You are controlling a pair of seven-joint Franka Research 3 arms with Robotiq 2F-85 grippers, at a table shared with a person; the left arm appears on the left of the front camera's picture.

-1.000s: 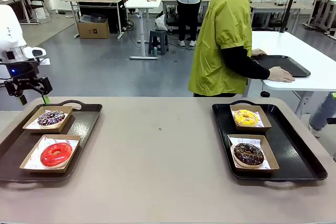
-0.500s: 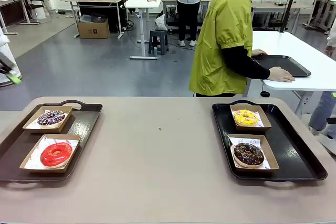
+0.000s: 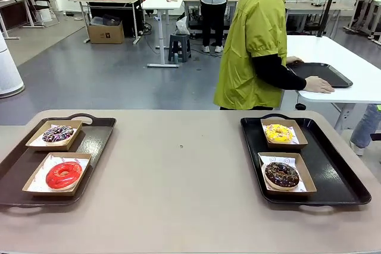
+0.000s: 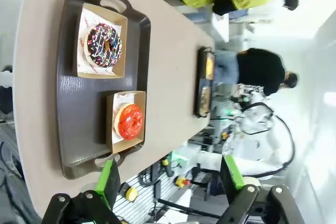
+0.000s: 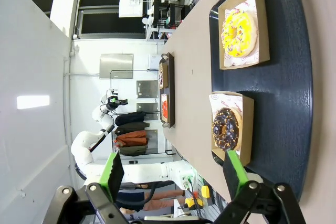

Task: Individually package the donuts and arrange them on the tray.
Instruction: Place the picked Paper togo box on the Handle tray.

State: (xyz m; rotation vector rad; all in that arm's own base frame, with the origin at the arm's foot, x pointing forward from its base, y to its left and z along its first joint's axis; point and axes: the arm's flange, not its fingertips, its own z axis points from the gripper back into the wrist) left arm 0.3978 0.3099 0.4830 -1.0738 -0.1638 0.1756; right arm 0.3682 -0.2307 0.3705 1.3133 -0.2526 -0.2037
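Four donuts lie in open brown card boxes on two black trays. On the left tray (image 3: 95, 141) are the purple-dark iced donut (image 3: 58, 134) and the glossy red donut (image 3: 63, 174). The right tray (image 3: 330, 171) carries the yellow donut (image 3: 278, 132) and the chocolate donut (image 3: 281, 174). High off to the side of the left tray (image 4: 79, 129), my left gripper (image 4: 170, 178) stands open, tilted toward the purple-dark donut (image 4: 103, 45) and red donut (image 4: 129, 121). My right gripper (image 5: 174, 174) is open off to the side of the right tray. Both grippers hold nothing.
A person in a yellow-green jacket (image 3: 253, 40) stands beyond the table's far edge, turned to a white side table, hands by another black tray (image 3: 318, 74). The tan tabletop (image 3: 184, 171) lies bare between the two trays.
The left arm, seen at the front view's left edge a second ago, has drawn back out of that picture. Donuts, trays and the person have stayed put.
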